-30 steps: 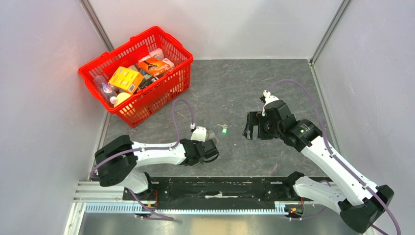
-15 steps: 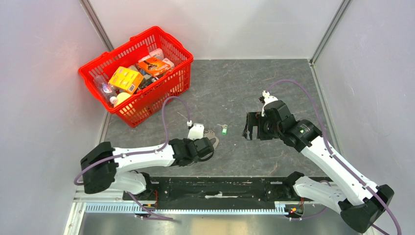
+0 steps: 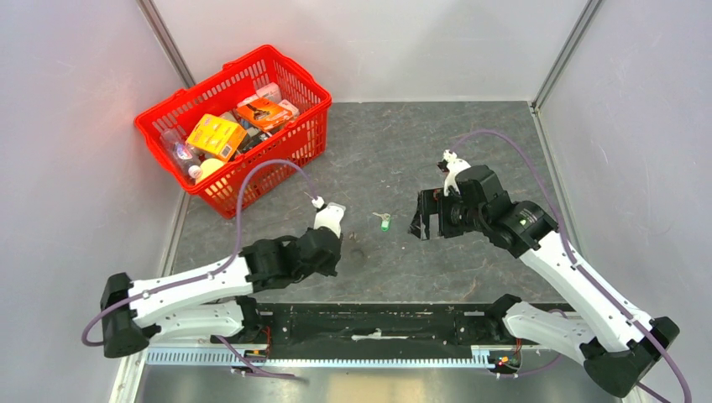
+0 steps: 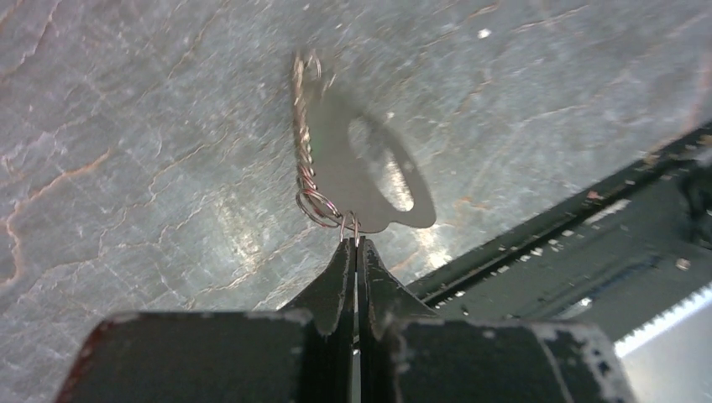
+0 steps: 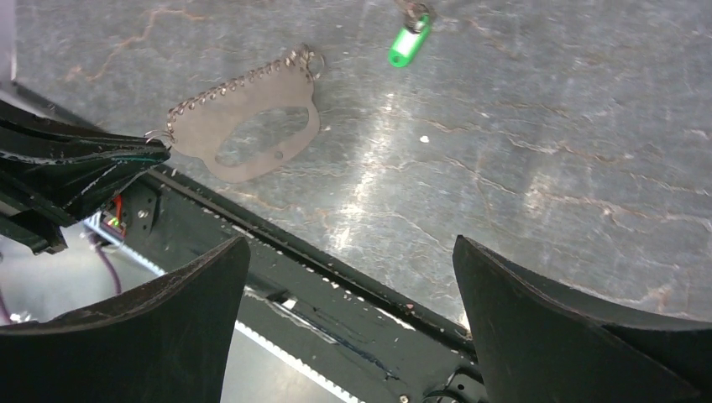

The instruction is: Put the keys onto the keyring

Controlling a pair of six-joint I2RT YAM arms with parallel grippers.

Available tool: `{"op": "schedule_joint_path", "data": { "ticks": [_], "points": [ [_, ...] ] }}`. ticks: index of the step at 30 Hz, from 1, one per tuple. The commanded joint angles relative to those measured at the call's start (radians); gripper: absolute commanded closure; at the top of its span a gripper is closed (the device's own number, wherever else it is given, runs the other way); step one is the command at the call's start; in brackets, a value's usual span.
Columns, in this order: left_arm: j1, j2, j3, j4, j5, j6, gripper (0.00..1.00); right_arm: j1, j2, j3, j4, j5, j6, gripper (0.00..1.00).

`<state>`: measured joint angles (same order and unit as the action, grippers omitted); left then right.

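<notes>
The left gripper (image 4: 357, 262) is pinching, tips pressed together, the small wire ring at one end of the keyring (image 4: 332, 164), probably to bring the grey loop up to the other gripper. The keyring, a chain running along one edge, is hanging just near-left of the key (image 3: 384, 222), low over the bench (image 3: 470, 143). It is lifted clear of the bench. The green-headed key is lying apart from it, touched by nothing. The right gripper (image 3: 422, 220) is hovering just right of the key with its fingers spread wide, seemingly waiting to take the keyring. A red basket (image 3: 269, 159) is standing well to the far left of the key.
</notes>
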<state>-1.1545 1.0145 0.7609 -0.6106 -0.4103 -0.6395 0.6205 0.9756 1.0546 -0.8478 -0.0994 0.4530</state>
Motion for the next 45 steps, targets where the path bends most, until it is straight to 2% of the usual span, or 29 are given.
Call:
{"op": "schedule_joint_path", "data": {
  "ticks": [1, 9, 20, 25, 30, 34, 45],
  "points": [
    [-0.007, -0.112, 0.061, 0.012, 0.082, 0.13, 0.98, 0.022, 0.023, 0.081, 0.013, -0.138, -0.063, 0.01],
    [-0.007, -0.201, 0.107, 0.023, 0.318, 0.24, 0.98, 0.109, 0.002, 0.13, 0.014, -0.276, -0.169, 0.01],
    [-0.007, -0.305, 0.128, 0.111, 0.678, 0.329, 0.98, 0.196, -0.062, 0.125, 0.133, -0.516, -0.204, 0.2],
    [-0.007, -0.299, 0.133, 0.166, 0.792, 0.333, 0.98, 0.29, -0.067, 0.083, 0.288, -0.601, -0.147, 0.32],
    [-0.007, -0.272, 0.14, 0.217, 0.873, 0.322, 0.98, 0.417, -0.029, 0.107, 0.307, -0.558, -0.171, 0.41],
    [-0.007, -0.265, 0.137, 0.25, 0.917, 0.316, 0.98, 0.501, 0.007, 0.116, 0.267, -0.47, -0.225, 0.43],
    [-0.008, -0.279, 0.119, 0.308, 0.992, 0.31, 0.98, 0.566, 0.044, 0.153, 0.264, -0.388, -0.242, 0.56]
  ]
}}
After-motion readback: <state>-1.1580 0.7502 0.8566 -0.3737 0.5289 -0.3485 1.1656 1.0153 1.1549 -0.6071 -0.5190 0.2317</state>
